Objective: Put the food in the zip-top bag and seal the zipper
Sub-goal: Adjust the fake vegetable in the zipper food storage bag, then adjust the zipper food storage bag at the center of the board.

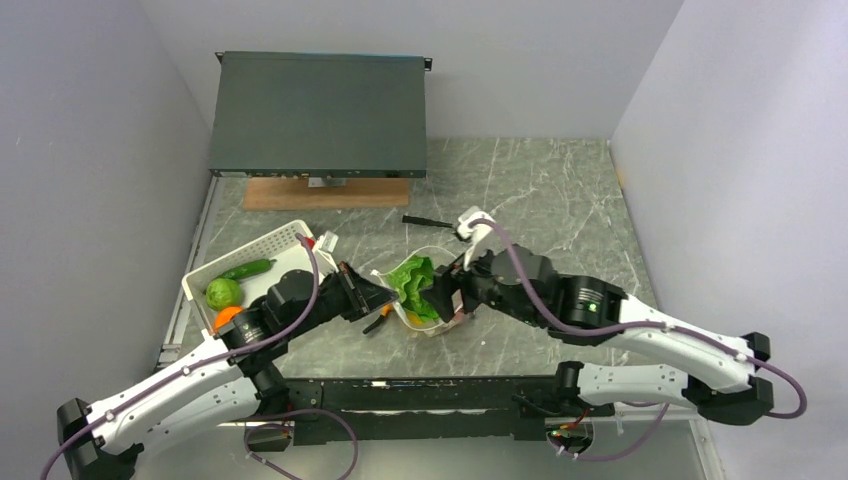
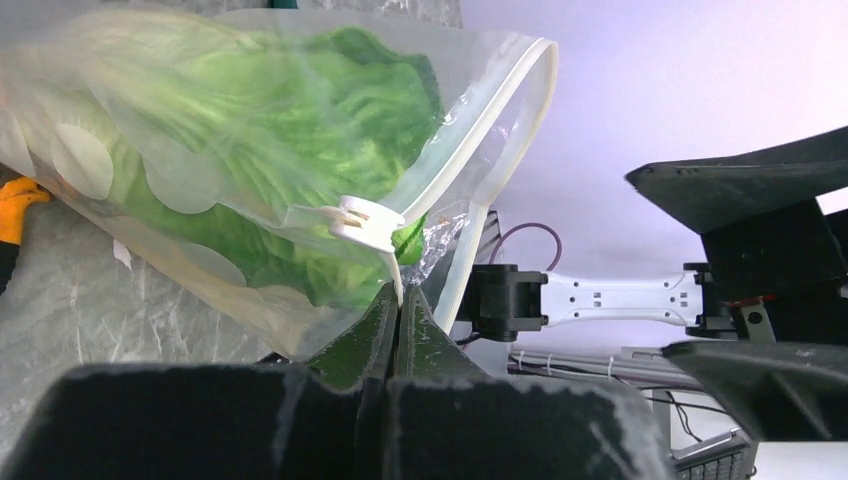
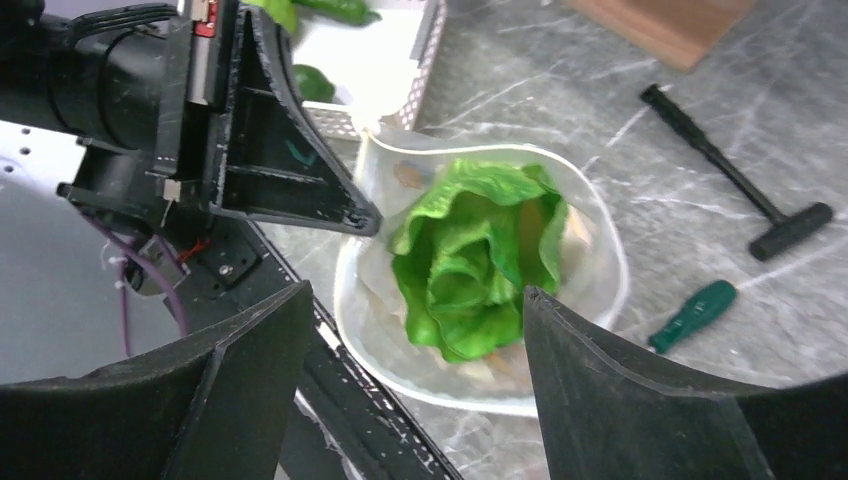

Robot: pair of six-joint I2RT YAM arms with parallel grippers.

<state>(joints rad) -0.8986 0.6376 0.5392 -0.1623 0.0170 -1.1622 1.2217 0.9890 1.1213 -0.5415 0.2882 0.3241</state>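
Note:
The zip-top bag (image 1: 432, 322) stands mid-table with its mouth open and a green leafy piece (image 1: 412, 278) inside. My left gripper (image 1: 387, 292) is shut on the zipper strip (image 2: 515, 100) at the bag's left rim, just below a white slider (image 2: 365, 222). In the left wrist view the fingertips (image 2: 385, 310) pinch the strip, and the leafy piece (image 2: 280, 130) shows through the plastic. My right gripper (image 1: 442, 296) is open and empty, hovering over the bag's mouth (image 3: 480, 400) and the leafy piece (image 3: 470, 250). More food lies in the basket: a long green piece (image 1: 247, 268), a round green piece (image 1: 223, 292) and an orange (image 1: 228, 316).
A white slotted basket (image 1: 275, 243) sits at the left. Orange-handled pliers (image 1: 378, 322) lie under the left gripper. A black T-handle tool (image 3: 735, 175) and a green-handled screwdriver (image 3: 695, 315) lie behind the bag. A black box (image 1: 320, 115) on a wooden board (image 1: 315, 192) stands at the back.

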